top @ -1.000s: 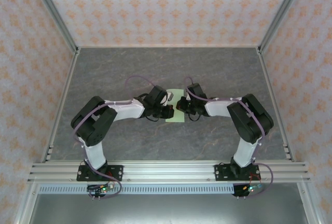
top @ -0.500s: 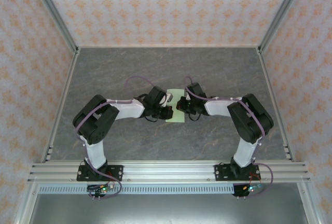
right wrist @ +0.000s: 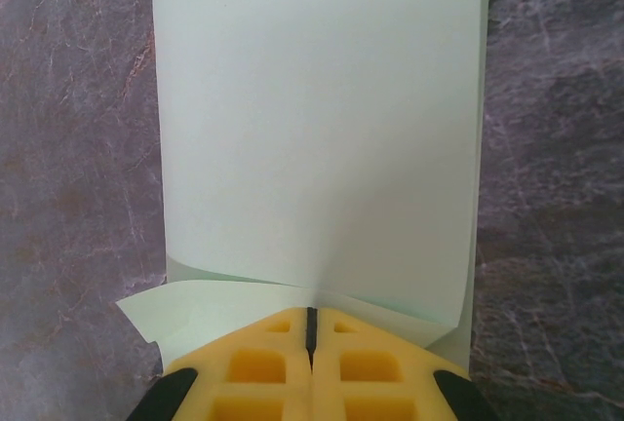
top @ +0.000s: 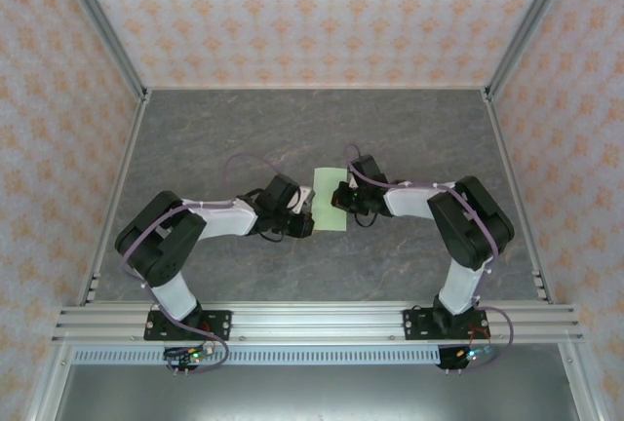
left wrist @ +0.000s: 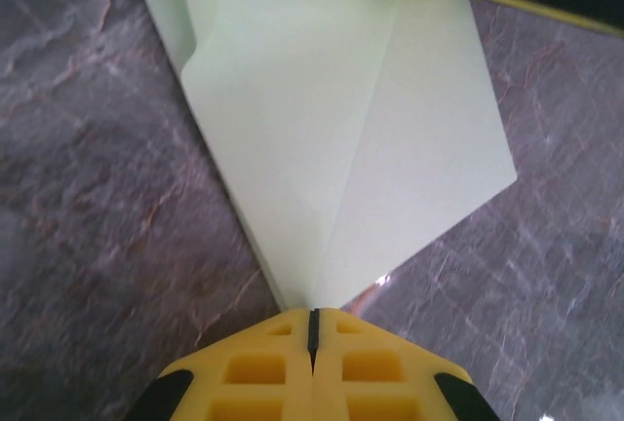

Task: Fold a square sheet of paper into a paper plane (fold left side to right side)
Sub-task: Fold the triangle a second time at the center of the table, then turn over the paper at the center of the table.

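Note:
The square sheet of paper [top: 329, 178] lies folded double in the middle of the table, pale green, its long side running away from me. In the left wrist view the sheet [left wrist: 331, 119] shows a folded edge on the left and a diagonal crease. My left gripper [left wrist: 313, 314] is shut, its tips touching the sheet's near corner at the end of that fold [top: 310, 219]. My right gripper [right wrist: 311, 312] is shut too, its tips pressing on the edge of the upper layer [right wrist: 312, 119], which curls up on either side [top: 338, 197]. No paper plane shape shows.
The table is dark grey stone-patterned [top: 409, 138], walled by patterned panels with metal posts [top: 97, 31] at the corners. An aluminium rail [top: 312, 322] runs along the near edge under both arm bases. Open floor lies all round the sheet.
My left gripper has slid toward the near side and a little left along the sheet's left edge, its arm stretching lower. The right gripper and the sheet have stayed put.

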`<state>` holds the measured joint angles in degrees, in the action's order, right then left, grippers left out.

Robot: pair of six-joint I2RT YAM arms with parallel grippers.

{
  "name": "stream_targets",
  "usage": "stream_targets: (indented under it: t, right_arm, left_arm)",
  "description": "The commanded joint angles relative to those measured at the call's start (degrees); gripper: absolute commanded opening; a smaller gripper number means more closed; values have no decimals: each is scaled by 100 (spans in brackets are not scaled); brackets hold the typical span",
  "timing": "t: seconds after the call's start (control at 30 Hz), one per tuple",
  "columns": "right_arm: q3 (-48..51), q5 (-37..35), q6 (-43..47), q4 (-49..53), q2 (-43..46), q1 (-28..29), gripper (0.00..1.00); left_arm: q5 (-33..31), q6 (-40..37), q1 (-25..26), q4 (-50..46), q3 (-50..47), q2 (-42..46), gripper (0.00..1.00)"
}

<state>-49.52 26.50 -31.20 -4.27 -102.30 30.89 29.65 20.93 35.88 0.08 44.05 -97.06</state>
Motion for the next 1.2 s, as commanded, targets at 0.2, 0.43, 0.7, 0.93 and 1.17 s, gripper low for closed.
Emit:
stream_targets:
  t: [0.2, 0.43, 0.7, 0.93, 1.17]
  right_arm:
    - [76, -275, 124, 423, -77, -12, 3]
    - [60, -272, 182, 297, 772, -11, 27]
    - [733, -1235, 276, 1109, 2540, -14, 61]
    - [1514, -1159, 98, 1371, 3737, -12, 70]
    - [1894, -318, -210, 580, 3631, -20, 71]
  left_arm:
    - [-139, 86, -202, -959, -381, 610, 1]
    - [-110, 456, -495, -595, -357, 1189, 26]
    - [103, 812, -587, 229, 252, 496, 48]
    - [161, 885, -590, 414, 914, -313, 50]
    - [-102, 844, -588, 273, 1329, -747, 34]
